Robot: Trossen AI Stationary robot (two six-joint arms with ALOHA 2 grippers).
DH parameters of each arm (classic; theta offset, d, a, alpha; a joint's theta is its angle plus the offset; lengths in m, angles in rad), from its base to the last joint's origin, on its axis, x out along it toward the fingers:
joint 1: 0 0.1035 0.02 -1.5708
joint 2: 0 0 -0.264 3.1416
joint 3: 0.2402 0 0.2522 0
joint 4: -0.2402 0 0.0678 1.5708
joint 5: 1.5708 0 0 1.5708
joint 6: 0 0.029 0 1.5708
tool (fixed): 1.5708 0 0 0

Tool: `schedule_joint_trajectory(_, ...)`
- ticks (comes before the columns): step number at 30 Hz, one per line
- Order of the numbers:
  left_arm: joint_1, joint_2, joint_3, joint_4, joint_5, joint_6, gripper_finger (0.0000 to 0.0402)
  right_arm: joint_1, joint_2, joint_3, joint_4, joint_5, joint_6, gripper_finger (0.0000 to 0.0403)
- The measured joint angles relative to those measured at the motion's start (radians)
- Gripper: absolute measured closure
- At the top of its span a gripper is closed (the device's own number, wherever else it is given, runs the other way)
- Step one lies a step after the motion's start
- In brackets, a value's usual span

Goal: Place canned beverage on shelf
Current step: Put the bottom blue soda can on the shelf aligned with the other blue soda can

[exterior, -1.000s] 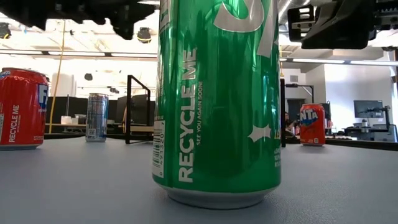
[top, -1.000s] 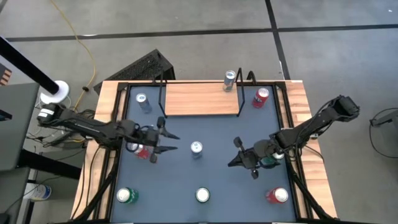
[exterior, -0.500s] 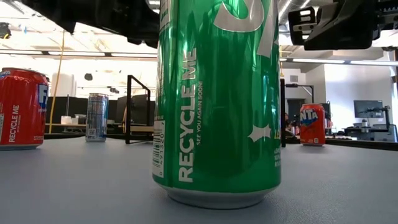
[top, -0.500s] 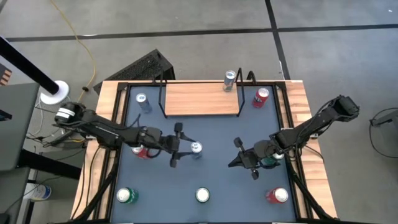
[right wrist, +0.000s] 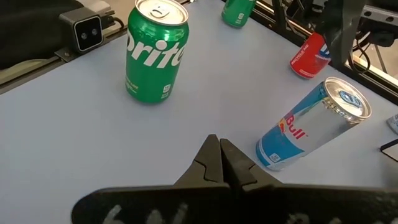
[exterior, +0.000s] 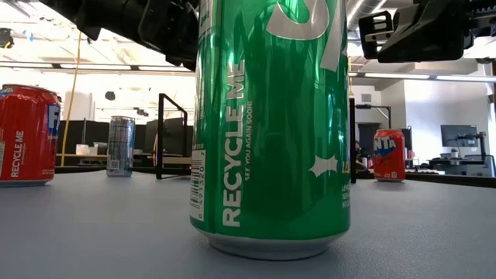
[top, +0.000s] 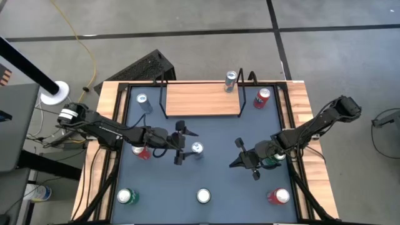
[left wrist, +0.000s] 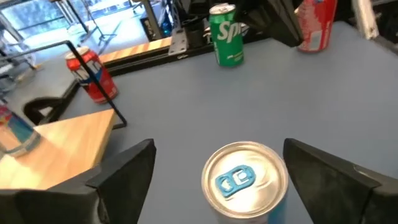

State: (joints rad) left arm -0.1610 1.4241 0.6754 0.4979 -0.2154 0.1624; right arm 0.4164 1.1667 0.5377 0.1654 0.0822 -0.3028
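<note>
A silver-and-blue canned beverage (top: 197,149) (left wrist: 245,180) stands upright on the dark tabletop near the middle. My left gripper (top: 187,146) (left wrist: 217,149) is open, coming level from the table's left. Its fingers stand on either side of the can, with a gap showing at each side. The shelf (top: 203,100) (left wrist: 56,146), a light-wood board with black wire ends, lies at the far edge and bears one can (top: 230,80) at its right end. My right gripper (top: 240,161) (right wrist: 219,155) hangs shut to the right of the middle, touching nothing.
A red can (top: 142,152) stands under my left arm and a green one (top: 270,161) under my right arm. Further cans: blue (top: 142,101) left of the shelf, red (top: 262,97) right of it, and green (top: 127,197), green (top: 204,196) and red (top: 279,196) along the near edge.
My left gripper has moved toward the table's right edge and sunk a little, up to the silver-and-blue can. It has opened wider, so that its fingers now stand on both sides of the can. The can has stayed in place.
</note>
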Motion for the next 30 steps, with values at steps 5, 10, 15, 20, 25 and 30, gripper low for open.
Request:
schedule_joint_trajectory(5, 0.0, 0.027, 0.0, -0.01, 0.022, -0.091, 0.0056, 0.0, 0.0, 0.0, 0.0, 0.0, -0.001, 0.0403)
schedule_joint_trajectory(10, 0.0, 0.091, -0.002, 0.022, 0.024, -0.11, 0.0056, 0.0, 0.0, 0.0, 0.0, 0.0, -0.001, 0.0403)
schedule_joint_trajectory(15, 0.001, 0.159, -0.002, 0.087, -0.01, -0.111, 0.0056, 0.0, 0.0, 0.0, 0.0, -0.001, 0.004, 0.0403)
schedule_joint_trajectory(20, 0.001, 0.197, -0.002, 0.114, -0.01, -0.111, 0.0056, 0.0, 0.0, 0.0, -0.001, -0.001, 0.007, 0.0403)
schedule_joint_trajectory(25, 0.001, 0.198, -0.002, 0.133, -0.012, -0.108, 0.0058, 0.0, 0.0, 0.0, 0.002, -0.001, 0.01, 0.0403)
schedule_joint_trajectory(30, 0.003, 0.198, -0.002, 0.139, -0.025, -0.108, 0.009, 0.0, 0.0, 0.0, 0.003, -0.001, 0.017, 0.0403)
